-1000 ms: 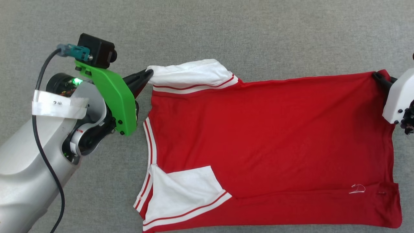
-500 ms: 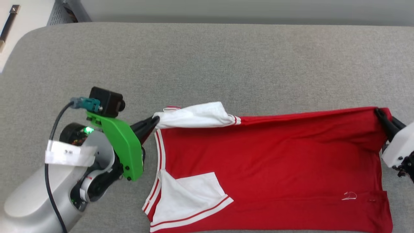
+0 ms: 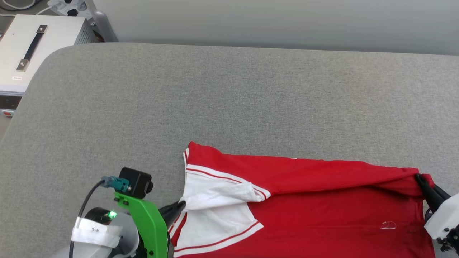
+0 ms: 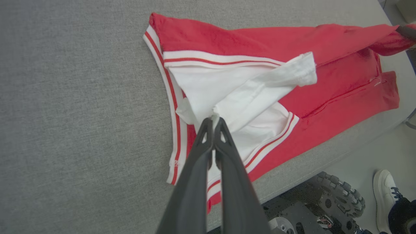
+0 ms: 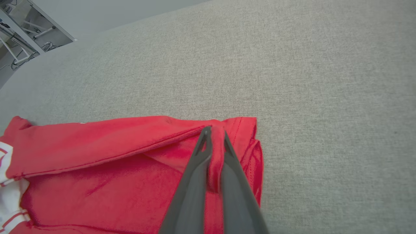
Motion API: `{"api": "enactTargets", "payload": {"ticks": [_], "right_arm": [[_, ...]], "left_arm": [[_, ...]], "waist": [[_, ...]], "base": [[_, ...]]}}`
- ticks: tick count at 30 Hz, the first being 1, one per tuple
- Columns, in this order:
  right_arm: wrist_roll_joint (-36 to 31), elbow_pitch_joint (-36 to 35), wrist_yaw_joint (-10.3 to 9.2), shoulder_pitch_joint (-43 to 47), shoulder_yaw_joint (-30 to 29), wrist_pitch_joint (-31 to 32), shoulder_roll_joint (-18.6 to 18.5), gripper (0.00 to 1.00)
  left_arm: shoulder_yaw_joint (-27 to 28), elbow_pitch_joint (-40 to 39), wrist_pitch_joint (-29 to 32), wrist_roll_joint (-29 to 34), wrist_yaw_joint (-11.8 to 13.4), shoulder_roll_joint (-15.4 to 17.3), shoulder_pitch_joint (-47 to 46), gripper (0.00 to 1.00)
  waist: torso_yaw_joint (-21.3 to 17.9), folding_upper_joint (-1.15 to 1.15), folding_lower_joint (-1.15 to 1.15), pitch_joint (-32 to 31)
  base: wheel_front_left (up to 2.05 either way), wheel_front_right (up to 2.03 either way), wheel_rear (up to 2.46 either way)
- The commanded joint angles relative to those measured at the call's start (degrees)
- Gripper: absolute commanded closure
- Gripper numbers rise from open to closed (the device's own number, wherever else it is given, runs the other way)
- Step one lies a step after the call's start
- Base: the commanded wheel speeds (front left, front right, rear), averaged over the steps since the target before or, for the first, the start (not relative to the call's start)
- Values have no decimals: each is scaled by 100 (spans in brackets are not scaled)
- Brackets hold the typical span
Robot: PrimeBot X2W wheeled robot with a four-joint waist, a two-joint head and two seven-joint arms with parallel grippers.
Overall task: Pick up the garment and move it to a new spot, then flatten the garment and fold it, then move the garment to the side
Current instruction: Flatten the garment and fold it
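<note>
The garment, a red jersey with white sleeves and striped trim, lies across the near part of the grey table, its far long edge lifted and folding toward me. My left gripper is shut on the white sleeve's edge, seen from the left wrist with the gripper pinching cloth. At the lower right, my right gripper is shut on a bunched red hem corner; its fingers clamp the fabric.
A white box with a black handle stands off the table's far left corner. The table's far half is bare grey cloth. Beyond the near edge, the left wrist view shows my wheeled base and a person's shoe.
Both grippers have drawn the garment's far edge toward me, folding it over the lower half. The head camera has also tilted up, showing the table's far edge and the white box.
</note>
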Motion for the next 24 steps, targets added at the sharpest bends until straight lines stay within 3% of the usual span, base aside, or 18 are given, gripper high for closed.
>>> {"api": "enactTargets", "payload": {"ticks": [1, 11, 24], "right_arm": [[72, -71, -6, 135, -36, 39, -6, 100], [-99, -325, -6, 607, 136, 265, -217, 100], [-716, -308, -6, 845, 550, 205, -695, 100]], "left_arm": [[-36, 11, -13, -18, 27, 59, 145, 100], [-260, 244, 85, -37, 98, 62, 444, 100], [-469, 687, 108, 79, -83, -131, 406, 100]], "waist": [[-1, 0, 0, -4], [-49, 0, 0, -31], [-22, 0, 0, 113]], "base": [[0, 0, 0], [0, 0, 0], [0, 0, 0]]}}
